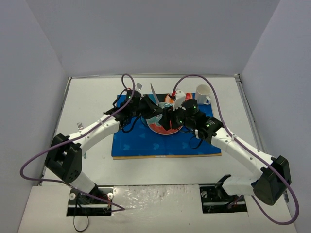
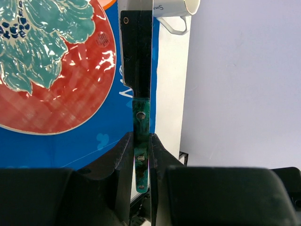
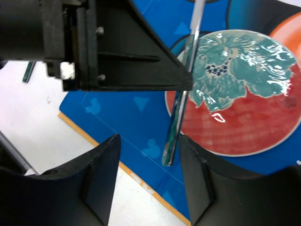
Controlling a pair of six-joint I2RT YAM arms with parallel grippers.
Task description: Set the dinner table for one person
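Pale grey walls (image 1: 155,34) close in on three sides of the dinner table (image 1: 87,97), a white top with a thin metal edge that fills the floor of the enclosure. A blue printed placemat (image 1: 131,143) lies on its middle, with a tan border showing along the near edge. A red plate with a teal floral pattern (image 1: 160,127) sits on the far half of the mat, under both wrists. A white mug (image 1: 203,93) stands on the mat's far right corner. The left gripper (image 2: 141,141) is clamped tight on the green handle of a knife (image 2: 140,117), blade pointing away beside the plate. The right gripper (image 3: 149,141) is half open and holds nothing. A fork (image 1: 80,126) lies on the bare table, well left of the mat.
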